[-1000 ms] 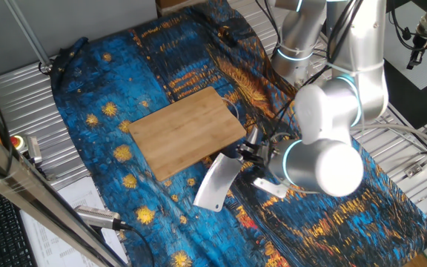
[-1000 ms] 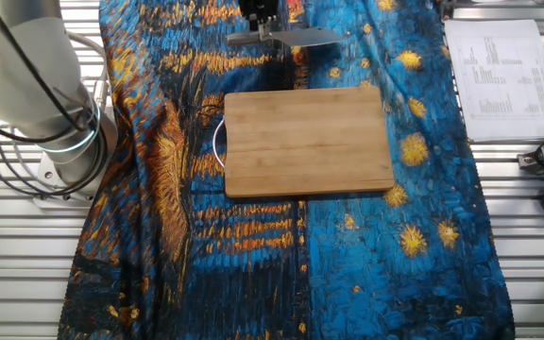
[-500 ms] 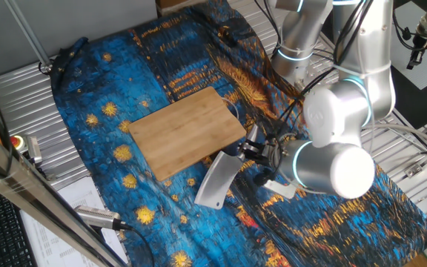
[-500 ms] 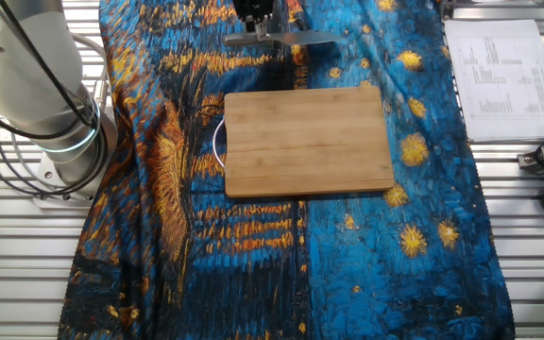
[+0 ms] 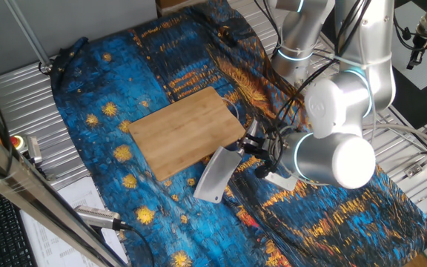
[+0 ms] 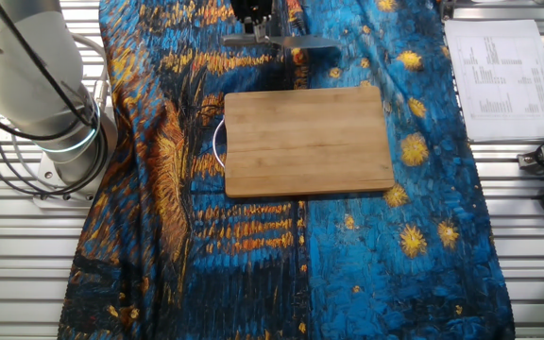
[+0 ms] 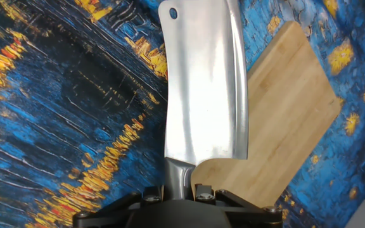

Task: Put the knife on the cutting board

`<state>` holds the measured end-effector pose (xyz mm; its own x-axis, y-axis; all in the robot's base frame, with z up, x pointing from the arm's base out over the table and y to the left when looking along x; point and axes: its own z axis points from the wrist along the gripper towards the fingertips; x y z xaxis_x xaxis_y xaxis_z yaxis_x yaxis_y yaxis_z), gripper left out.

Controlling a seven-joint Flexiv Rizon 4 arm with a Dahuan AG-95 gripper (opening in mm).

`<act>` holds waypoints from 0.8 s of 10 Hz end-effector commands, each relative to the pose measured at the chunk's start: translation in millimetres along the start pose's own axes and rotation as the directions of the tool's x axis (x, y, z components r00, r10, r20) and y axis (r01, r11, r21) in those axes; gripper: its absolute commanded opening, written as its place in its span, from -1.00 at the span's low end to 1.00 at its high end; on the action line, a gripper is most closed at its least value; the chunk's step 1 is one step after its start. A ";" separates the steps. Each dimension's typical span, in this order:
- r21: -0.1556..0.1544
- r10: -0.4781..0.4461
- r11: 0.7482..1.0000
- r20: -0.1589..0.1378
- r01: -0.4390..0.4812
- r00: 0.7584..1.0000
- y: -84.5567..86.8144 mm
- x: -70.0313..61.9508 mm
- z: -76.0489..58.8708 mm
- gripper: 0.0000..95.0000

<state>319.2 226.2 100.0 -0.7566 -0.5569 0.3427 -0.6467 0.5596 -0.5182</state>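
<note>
Right now the gripper [image 7: 179, 190] has its fingers [image 7: 198, 189] clamped on the handle of the knife [image 7: 203, 82], gripping at the very end so the broad blade sticks out ahead, tilted well away from level. From that tilt the blade would have to be levelled to be laid down face-on rather than dropped on its edge. The knife appears lifted off the painted cloth [image 5: 95, 111], just beside the near corner of the cutting board [image 5: 186, 132]; in the hand view its far edge already overlaps the board. What remains is a short sideways carry, then a lowering.
</note>
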 end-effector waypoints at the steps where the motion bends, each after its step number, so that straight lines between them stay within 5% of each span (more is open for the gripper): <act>1: 0.008 -0.004 1.000 0.000 0.004 1.000 -0.2 0.5 0.8 -1.00; 8: 0.021 -0.011 1.000 0.006 0.011 1.000 -3.8 8.8 9.1 -1.00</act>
<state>315.4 213.4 98.1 -0.7479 -0.5675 0.3443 -0.6537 0.5399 -0.5302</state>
